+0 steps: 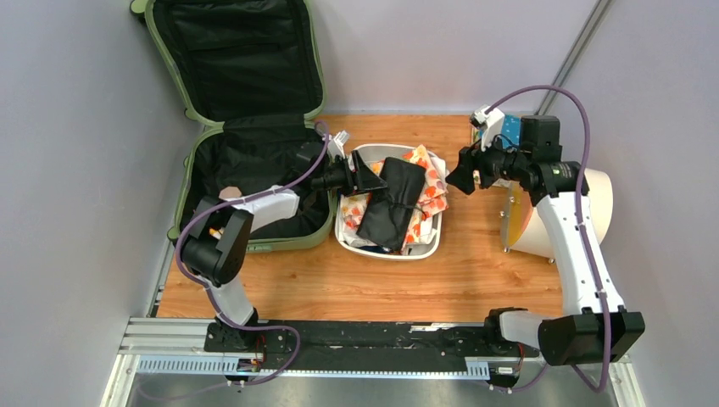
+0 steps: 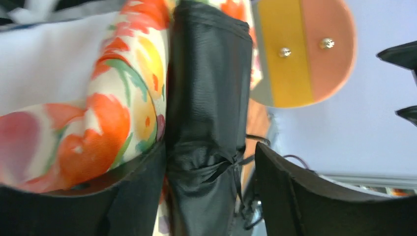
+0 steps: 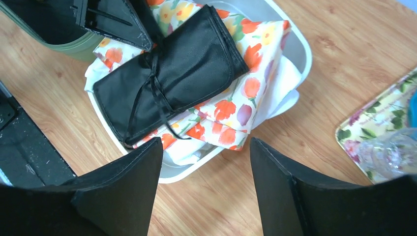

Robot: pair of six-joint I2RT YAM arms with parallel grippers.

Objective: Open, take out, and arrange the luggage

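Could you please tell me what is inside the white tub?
A black tied roll lies on folded floral cloth and white fabric. Anything beneath them in the tub is covered.

**Parts Being Hidden or Cropped**

The luggage (image 1: 246, 59) lid is being cropped by the overhead view's upper edge. The white tub (image 1: 366, 153) is being largely covered by floral cloth (image 1: 431, 182) and a black roll (image 1: 392, 203). The cream cylinder (image 1: 598, 199) is being partly masked by the right arm (image 1: 572, 246).
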